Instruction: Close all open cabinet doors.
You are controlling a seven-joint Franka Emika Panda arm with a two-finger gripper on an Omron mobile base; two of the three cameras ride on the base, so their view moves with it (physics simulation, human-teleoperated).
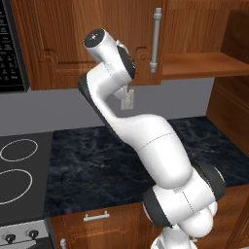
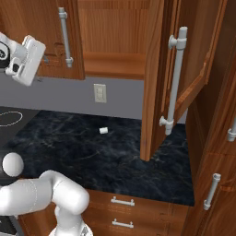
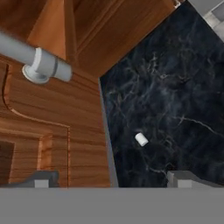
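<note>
Near: gripper (image 3: 113, 178), jaws apart and holding nothing, raised before the closed left cabinet door (image 2: 55, 41) close to its bar handle (image 2: 64, 37). Beyond, a small white cylinder (image 2: 103, 130) lies mid-counter (image 2: 138, 161). Farthest right: the open cabinet door (image 2: 159, 78), swung out over the counter's right end. Risk — the arm, sweeping right, may snag the open door's handle (image 2: 174, 83) or strike its edge.

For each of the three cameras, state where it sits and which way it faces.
Left base view: behind-left, facing the closed reddish-brown wooden cabinet door; the white arm crosses it.
Right base view: behind-right, facing the open reddish-brown wooden cabinet door; the arm's elbow shows.
Hand view: on the hand, against that closed door.
Shared by the right base and hand views: small white cylinder on the black marble counter.
</note>
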